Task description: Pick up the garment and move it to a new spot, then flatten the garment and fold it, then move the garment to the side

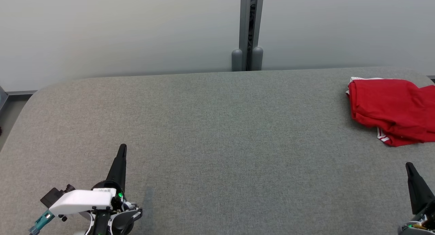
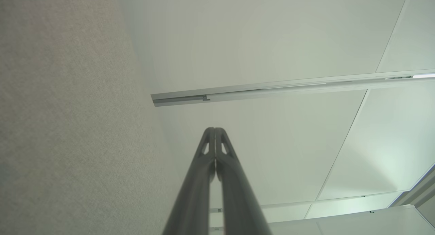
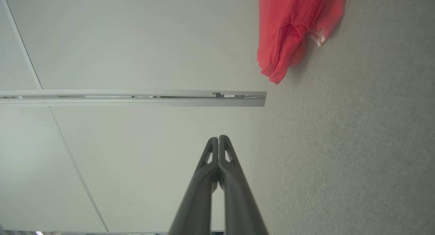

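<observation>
Red garment, apart, ahead of right fingers

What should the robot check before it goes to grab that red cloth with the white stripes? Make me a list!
1. The red fabric garment with white stripes lies on the grey fabric-covered table: ok.
2. Garment spread flat: not ok, it is bunched.
3. The left gripper holds nothing: ok, shut and empty.
4. The right gripper is open, ready to grab: not ok, shut.
5. Whole garment in sight: cannot tell, it runs past the head view's right edge.
</observation>
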Motion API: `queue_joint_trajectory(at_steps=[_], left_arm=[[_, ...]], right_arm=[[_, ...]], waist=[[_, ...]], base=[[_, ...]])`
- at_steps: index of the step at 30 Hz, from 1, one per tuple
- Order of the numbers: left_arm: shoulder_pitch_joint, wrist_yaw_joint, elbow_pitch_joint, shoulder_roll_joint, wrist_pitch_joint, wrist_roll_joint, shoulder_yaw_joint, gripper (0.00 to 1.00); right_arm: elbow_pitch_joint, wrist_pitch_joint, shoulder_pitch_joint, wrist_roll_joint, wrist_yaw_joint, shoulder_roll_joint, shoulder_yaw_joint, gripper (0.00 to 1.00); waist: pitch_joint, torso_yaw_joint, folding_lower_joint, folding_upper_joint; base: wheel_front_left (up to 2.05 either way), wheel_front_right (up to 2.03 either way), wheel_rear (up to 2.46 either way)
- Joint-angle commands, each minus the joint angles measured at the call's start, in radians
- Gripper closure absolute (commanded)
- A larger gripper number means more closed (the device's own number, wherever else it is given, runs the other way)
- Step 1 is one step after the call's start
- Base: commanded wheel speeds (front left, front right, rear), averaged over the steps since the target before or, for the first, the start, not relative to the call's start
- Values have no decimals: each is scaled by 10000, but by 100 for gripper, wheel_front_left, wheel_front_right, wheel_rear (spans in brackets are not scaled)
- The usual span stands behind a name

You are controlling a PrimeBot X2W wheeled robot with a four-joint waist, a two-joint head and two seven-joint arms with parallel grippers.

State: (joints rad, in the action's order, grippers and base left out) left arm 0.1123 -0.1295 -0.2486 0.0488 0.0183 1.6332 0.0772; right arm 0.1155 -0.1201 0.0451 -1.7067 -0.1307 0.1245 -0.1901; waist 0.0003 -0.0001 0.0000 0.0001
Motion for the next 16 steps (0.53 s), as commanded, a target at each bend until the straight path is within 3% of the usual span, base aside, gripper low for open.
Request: queue_joint_trajectory(at_steps=[1, 16], left_arm=[[169, -39, 17, 38, 14, 17, -41, 100], [169, -39, 18, 37, 16, 17, -42, 100]], right_arm=[[19, -34, -131, 31, 0, 9, -59, 100], [22, -47, -137, 60, 0, -11, -81, 100]], waist=[[0, 0, 0, -1], [0, 0, 0, -1]], base=[[0, 0, 0], [0, 0, 0]])
